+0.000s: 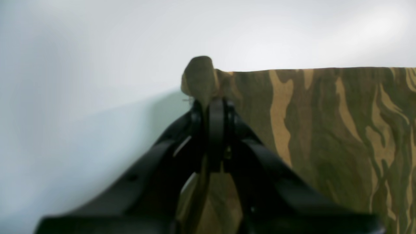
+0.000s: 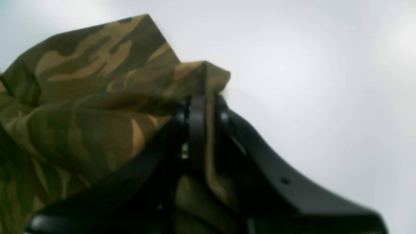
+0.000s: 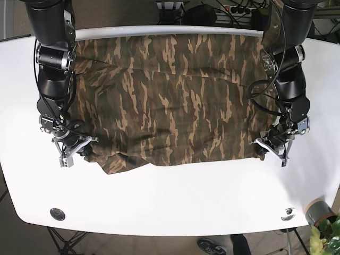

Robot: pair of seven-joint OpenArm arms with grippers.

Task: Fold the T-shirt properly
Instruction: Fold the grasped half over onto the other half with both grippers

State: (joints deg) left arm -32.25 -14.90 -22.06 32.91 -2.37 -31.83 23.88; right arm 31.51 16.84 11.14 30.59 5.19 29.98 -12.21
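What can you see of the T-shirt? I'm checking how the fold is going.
The T-shirt is camouflage cloth in olive, brown and tan, spread wide across the white table, rumpled at its near edge. The left gripper and right gripper each pinch a near corner; in the wrist views fabric bunches between the shut fingers. Its far edge lies at the table's far side.

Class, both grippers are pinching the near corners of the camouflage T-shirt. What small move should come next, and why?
Probably pull both corners apart sideways to draw the near edge taut. The left gripper and right gripper are each shut on a near corner of the T-shirt, which lies spread flat on the white table. The near hem sags beside the right gripper, so an outward pull should straighten it.
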